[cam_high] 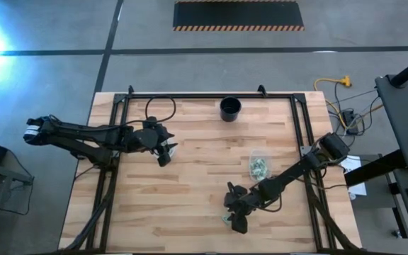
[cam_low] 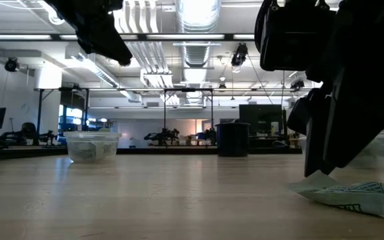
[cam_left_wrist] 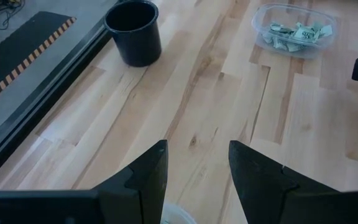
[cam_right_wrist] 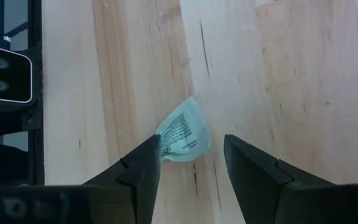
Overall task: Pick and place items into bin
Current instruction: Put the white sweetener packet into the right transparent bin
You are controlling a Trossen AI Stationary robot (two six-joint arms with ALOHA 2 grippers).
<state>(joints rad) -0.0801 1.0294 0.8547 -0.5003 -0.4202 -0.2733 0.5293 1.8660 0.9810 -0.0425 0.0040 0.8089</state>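
Right tool (cam_right_wrist: 191, 171) open over packet (cam_right_wrist: 184, 133), near table edge (cam_high: 211, 248), bare wood around.

table (cam_high: 190, 177): pale wood planks, smooth, matt
tub (cam_left_wrist: 293, 30): clear plastic, glossy
packet (cam_right_wrist: 184, 133): pale green, crinkled, printed
cup (cam_left_wrist: 133, 31): black, smooth, prob. plastic

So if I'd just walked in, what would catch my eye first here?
Probably the right tool, open and poised just over a lone pale green packet on the wood near the table's front edge. Farther back sits a clear tub holding more packets, and a black cup stands by the far edge.
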